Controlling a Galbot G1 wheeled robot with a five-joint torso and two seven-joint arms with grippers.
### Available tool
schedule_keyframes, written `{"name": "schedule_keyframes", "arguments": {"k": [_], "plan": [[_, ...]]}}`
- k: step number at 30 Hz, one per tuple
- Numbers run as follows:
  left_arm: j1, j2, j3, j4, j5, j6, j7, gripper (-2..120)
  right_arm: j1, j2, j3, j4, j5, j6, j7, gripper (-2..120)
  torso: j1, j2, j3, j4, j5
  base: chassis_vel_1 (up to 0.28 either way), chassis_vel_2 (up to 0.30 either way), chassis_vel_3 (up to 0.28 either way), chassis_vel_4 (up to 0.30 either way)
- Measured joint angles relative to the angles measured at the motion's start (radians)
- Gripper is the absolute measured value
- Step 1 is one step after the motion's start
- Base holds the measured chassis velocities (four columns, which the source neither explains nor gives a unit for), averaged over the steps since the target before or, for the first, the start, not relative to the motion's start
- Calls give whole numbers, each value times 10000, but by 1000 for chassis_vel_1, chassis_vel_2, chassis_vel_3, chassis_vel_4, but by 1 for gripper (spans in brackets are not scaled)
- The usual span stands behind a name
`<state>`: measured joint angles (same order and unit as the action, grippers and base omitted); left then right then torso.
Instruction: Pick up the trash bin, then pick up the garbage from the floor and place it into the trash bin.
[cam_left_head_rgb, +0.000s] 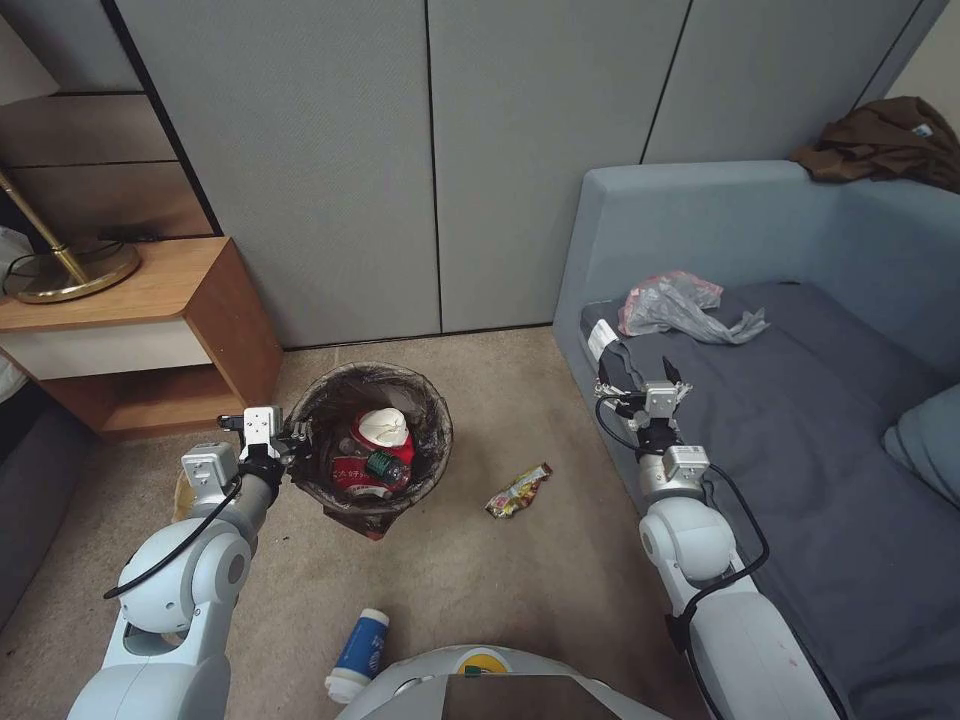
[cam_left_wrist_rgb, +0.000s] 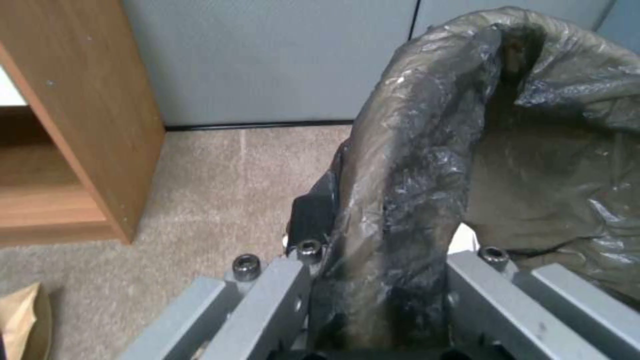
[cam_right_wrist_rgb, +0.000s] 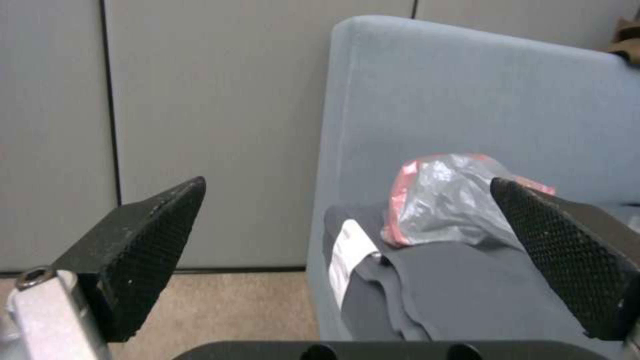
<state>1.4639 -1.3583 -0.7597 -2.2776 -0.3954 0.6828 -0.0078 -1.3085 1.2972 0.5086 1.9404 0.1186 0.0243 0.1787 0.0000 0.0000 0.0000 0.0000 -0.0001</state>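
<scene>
Left gripper, lower left of the frame, clamps the trash bin rim; right gripper hovers over the sofa, fingers spread wide, empty.

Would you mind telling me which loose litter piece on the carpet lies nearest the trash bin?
The yellow wrapper, just beside the trash bin; the blue-white cup lies farther off, by the robot's base.

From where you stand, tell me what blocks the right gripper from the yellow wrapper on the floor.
Nothing visible. The right gripper hangs open over the sofa's edge; the yellow wrapper lies on bare carpet between sofa and trash bin.
</scene>
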Motion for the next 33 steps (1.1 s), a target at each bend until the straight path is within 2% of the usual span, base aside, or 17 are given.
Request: {"name": "schedule_keyframes", "arguments": {"k": [13, 16, 17, 19, 20, 21, 23, 24, 25, 26, 27, 28, 30, 31, 33], "plan": [[-11, -43, 0, 53, 22, -35, 3, 5, -178, -55, -277, 222, 16, -350, 140, 100, 1, 0, 1, 2, 1, -88, 90, 80, -81], [-5, -41, 11, 55, 34, -36, 9, 5, -252, -155, -670, 605, 258, -1167, 604, 100, 0, 0, -1, -1, 0, 0, 0, 0, 0], [-5, -41, 11, 55, 34, -36, 9, 5, -252, -155, -670, 605, 258, -1167, 604, 100, 0, 0, -1, -1, 0, 0, 0, 0, 0], [-3, -20, 10, 55, 34, -35, 13, 5, -202, -279, -1068, 1085, 991, -2392, 985, 100, 0, 0, -1, -1, -1, 0, 0, 0, 0], [-3, -20, 10, 55, 34, -35, 13, 5, -202, -279, -1068, 1085, 991, -2392, 985, 100, 0, 0, -1, -1, -1, 0, 0, 0, 0], [-2, -17, 10, 55, 34, -35, 13, 5, -173, -312, -1184, 1226, 1339, -2779, 1078, 100, 0, 0, -1, -1, -1, 0, 0, 0, 0], [14, -12, 10, 45, 34, -35, 16, 5, -19, -417, -1662, 1596, 3098, -3833, 1664, 100, 0, 0, -1, 1, -1, 0, 0, 0, 0], [14, -12, 10, 45, 34, -35, 16, 5, -19, -417, -1662, 1596, 3098, -3833, 1664, 100, 0, 0, -1, 1, -1, 0, 0, 0, 0], [23, -12, 10, 37, 34, -36, 16, 5, 65, -436, -1849, 1698, 3743, -4164, 1958, 100, 0, 0, -1, 1, -1, 0, 0, 0, 0], [35, -9, 12, 25, 35, -35, 17, 5, 324, -461, -2265, 1835, 5253, -4775, 2653, 100, 0, 0, -1, 1, -1, 0, 0, 0, 0], [41, -5, 11, 16, 36, -35, 17, 5, 502, -466, -2467, 1839, 6024, -5009, 3015, 100, 0, 0, -1, 3, -1, 0, 0, 0, 0], [41, -5, 11, 16, 36, -35, 17, 5, 502, -466, -2467, 1839, 6024, -5009, 3015, 100, 0, 0, -1, 3, -1, 0, 0, 0, 0], [63, 9, 5, -13, 40, -32, 19, 5, 955, -463, -2793, 1609, 7662, -5471, 3776, 100, 0, 0, 0, 1, -2, 0, 0, 0, 0], [63, 9, 5, -13, 40, -32, 19, 5, 955, -463, -2793, 1609, 7662, -5471, 3776, 100, 0, 0, 0, 1, -2, 0, 0, 0, 0], [88, 12, -9, -37, 42, -29, 20, 5, 1396, -406, -2970, 1232, 8998, -5633, 4500, 100, 0, 0, -1, 1, -2, 0, 0, 0, 0]]}}
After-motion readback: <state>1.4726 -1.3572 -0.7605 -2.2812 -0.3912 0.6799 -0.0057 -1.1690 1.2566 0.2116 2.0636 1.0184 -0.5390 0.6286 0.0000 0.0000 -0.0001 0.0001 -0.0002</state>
